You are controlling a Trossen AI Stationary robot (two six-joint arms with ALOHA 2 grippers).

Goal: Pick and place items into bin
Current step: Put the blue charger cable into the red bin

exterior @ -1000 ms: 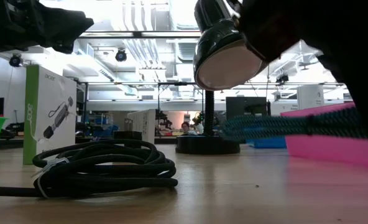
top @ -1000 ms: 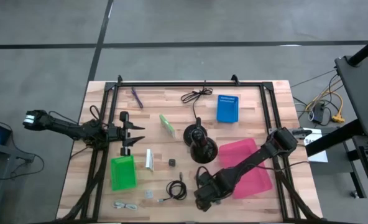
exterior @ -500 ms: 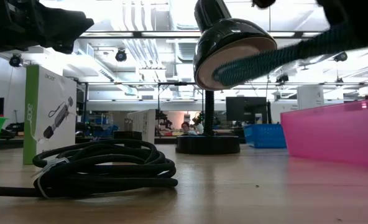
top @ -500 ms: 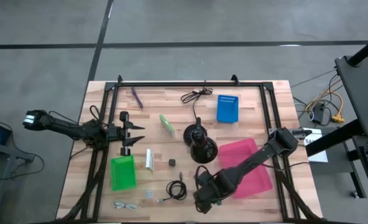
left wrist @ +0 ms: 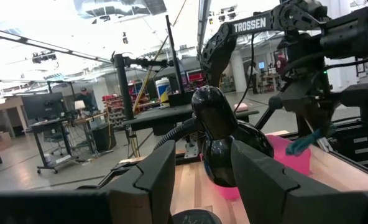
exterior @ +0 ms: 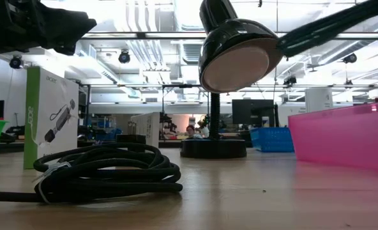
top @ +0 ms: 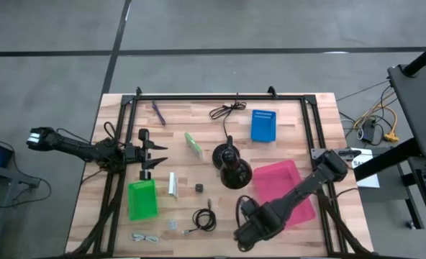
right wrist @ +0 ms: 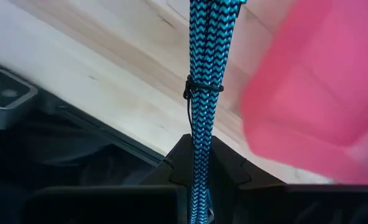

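Wooden table (top: 285, 108), black frame rails at edges; grey floor around; workshop shelving and ceiling lights behind.
Black lamp (top: 231, 167) at centre.
Pink bin (top: 285, 188), right of the lamp: contents not discernible.
Blue basket (top: 263, 125), far side.
Green bin (top: 142, 199), left front.
Coiled black cable (exterior: 106, 172), near front edge.
Right gripper (top: 246, 237), front edge beside pink bin: clenched on teal braided cord (right wrist: 204, 106).
Left gripper (top: 152, 153), left side: fingers parted, grasping nothing.
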